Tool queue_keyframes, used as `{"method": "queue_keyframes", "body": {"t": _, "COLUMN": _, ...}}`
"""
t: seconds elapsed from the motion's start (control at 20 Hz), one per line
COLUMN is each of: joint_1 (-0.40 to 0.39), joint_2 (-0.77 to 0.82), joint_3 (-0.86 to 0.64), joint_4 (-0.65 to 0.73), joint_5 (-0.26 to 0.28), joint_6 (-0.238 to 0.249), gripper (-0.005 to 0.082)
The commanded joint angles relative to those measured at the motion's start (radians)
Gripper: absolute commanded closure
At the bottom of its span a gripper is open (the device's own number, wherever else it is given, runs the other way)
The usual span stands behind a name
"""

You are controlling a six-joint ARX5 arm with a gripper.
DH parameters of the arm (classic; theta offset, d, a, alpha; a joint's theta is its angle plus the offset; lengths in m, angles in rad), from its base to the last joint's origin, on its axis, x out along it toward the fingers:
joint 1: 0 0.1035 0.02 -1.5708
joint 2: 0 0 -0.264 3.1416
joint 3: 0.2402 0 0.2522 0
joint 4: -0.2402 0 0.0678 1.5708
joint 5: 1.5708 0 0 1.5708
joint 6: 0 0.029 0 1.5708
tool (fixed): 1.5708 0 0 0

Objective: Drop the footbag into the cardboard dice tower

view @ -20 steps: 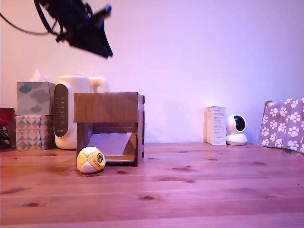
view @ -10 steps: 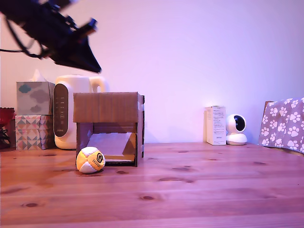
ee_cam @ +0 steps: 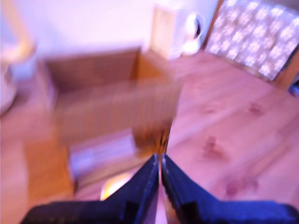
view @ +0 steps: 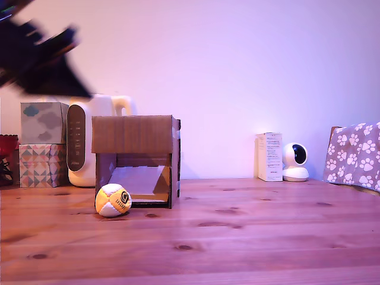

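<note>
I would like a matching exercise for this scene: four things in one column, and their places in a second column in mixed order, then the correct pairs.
Things:
1. footbag
2. cardboard dice tower
3. gripper
4. small white camera

Places (exterior view):
A. high at the view's left, blurred
B. on the table before the tower's front opening
C. by the wall, right of the white carton
D. in front of the kettle

Pairs: 1-B, 2-D, 3-A, 4-C
</note>
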Motion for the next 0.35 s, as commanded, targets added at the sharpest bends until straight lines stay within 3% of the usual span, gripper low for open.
{"method": "queue_keyframes", "body": {"t": 0.0, "joint_1": 0.013, "joint_2": -0.072, "joint_3": -0.068, "joint_4": 0.021, "joint_5": -0.016, "joint_6": -0.020, "gripper": 0.0788}}
{"method": "queue_keyframes", "body": {"t": 0.15, "joint_1": 0.039, "joint_2": -0.212, "joint_3": -0.172, "joint_4": -0.023, "joint_5": -0.034, "joint_6": -0.059, "gripper": 0.0788}}
{"method": "queue_keyframes", "body": {"t": 0.3, "joint_1": 0.044, "joint_2": -0.333, "joint_3": -0.194, "joint_4": -0.146, "joint_5": -0.069, "joint_6": -0.064, "gripper": 0.0788}}
